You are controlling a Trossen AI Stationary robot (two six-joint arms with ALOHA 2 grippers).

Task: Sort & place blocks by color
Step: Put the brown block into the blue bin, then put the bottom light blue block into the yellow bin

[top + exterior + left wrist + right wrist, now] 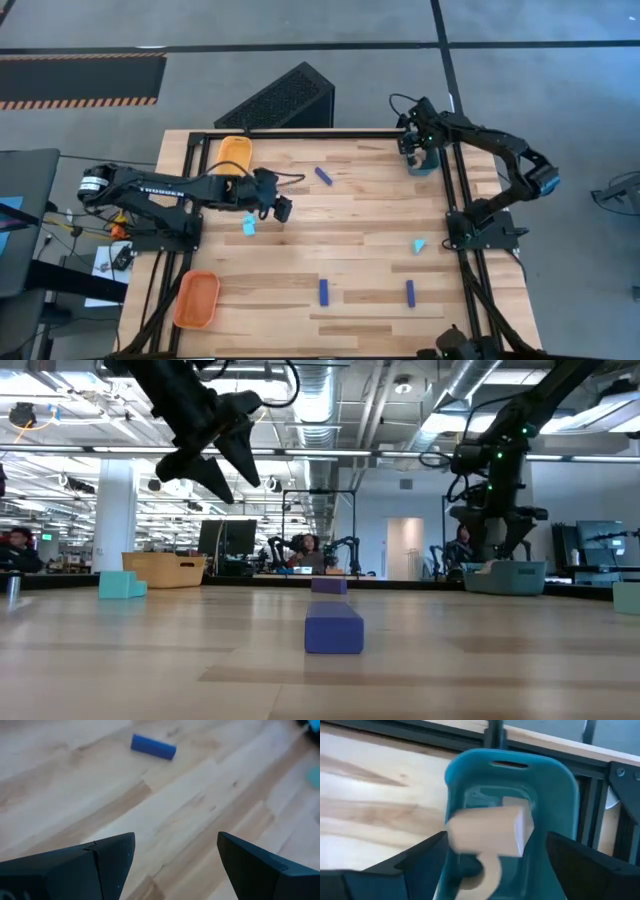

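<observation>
Blocks are seen scattered on the bench from above: dark blue bars and cyan wedges. The left hand hangs beside one wedge; the right hand is over the teal tray. In the low view, a blue bar lies nearest. Left wrist view: fingers apart, nothing between. Right wrist view: fingers spread, a tan block above the tray.

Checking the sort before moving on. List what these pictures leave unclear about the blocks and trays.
- Teal tray, high view: the right gripper hangs over it and hides its contents.
- Tan block, right wrist view: blurred; whether it rests in the tray or is dropping cannot be told.
- Curved tan piece below it: cut off by the picture's edge.
- Yellow-orange tray, high view: partly hidden by the left arm.
</observation>
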